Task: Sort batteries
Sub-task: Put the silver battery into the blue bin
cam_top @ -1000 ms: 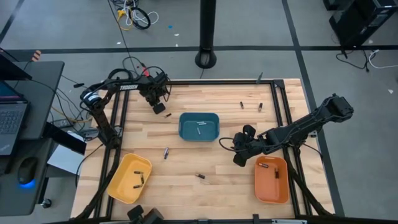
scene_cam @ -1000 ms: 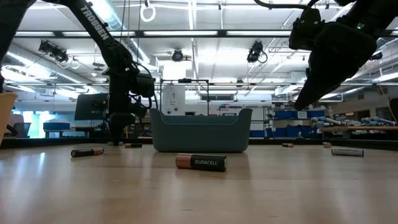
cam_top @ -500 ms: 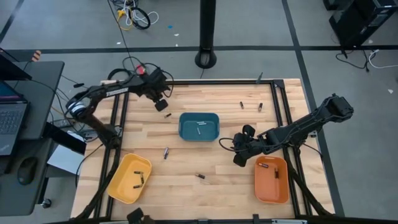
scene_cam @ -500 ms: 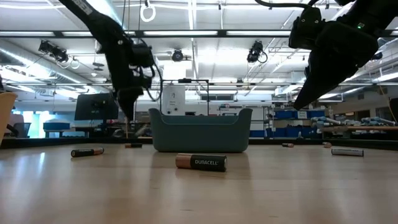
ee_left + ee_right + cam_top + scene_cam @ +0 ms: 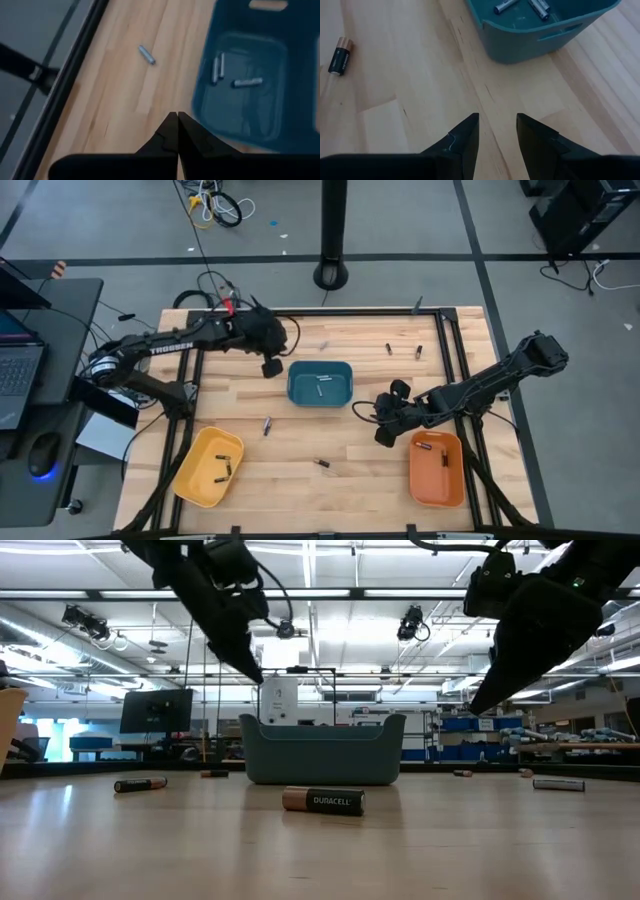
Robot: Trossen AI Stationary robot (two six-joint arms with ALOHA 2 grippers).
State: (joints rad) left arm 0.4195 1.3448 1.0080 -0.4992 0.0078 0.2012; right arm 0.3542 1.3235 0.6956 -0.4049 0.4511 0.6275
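Shows the left tool (image 5: 270, 367) swung in from the far left corner of the bench (image 5: 350, 480) to just beside the left rim of the teal bin (image 5: 297, 395), lifted well clear of the wood. Shows its fingers (image 5: 167, 135), slightly apart a second ago, now pressed tight together with no gap. Cannot quite settle whether anything is pinched there, though the wrist view gives no sign of it. Leaves the right tool (image 5: 383, 425) hovering where it was, spread and empty, between the bin and the orange tray (image 5: 416, 480). Finds the batteries (image 5: 267, 425) scattered: three in the bin, a few in the orange tray and the yellow tray (image 5: 195, 480), loose ones on the bench to the left of the bin, nearer the front and at the far side. Reads as a move toward the bin without a clear catch, with most loose ones yet to sort.
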